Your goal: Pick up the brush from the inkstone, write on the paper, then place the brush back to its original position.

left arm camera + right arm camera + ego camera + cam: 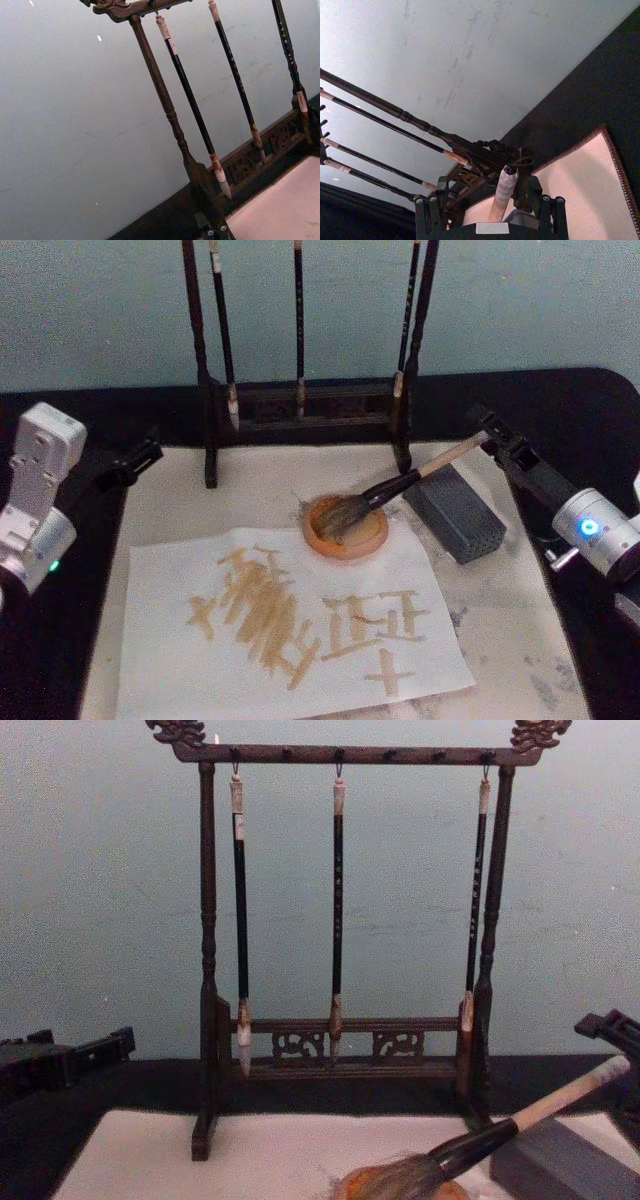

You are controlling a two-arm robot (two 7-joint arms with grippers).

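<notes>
The brush (400, 483) lies with its bushy head in the round orange-brown inkstone (325, 545) and its pale handle slanting up over a grey block. My right gripper (492, 435) is at the handle's far end; in the right wrist view its open fingers (430, 210) straddle the cord-looped tip of the brush (502, 192) without touching it. The chest view shows the brush (500, 1135) from the side, above the inkstone (355, 1185). The paper (180, 670) lies in front, marked with tan strokes. My left gripper (130, 462) is parked at the mat's far left.
A grey rectangular block (455, 510) props up the handle, right of the dish. A dark wooden rack (300, 405) with three thin hanging brushes stands behind the mat (520, 640). The black table edge runs around the mat.
</notes>
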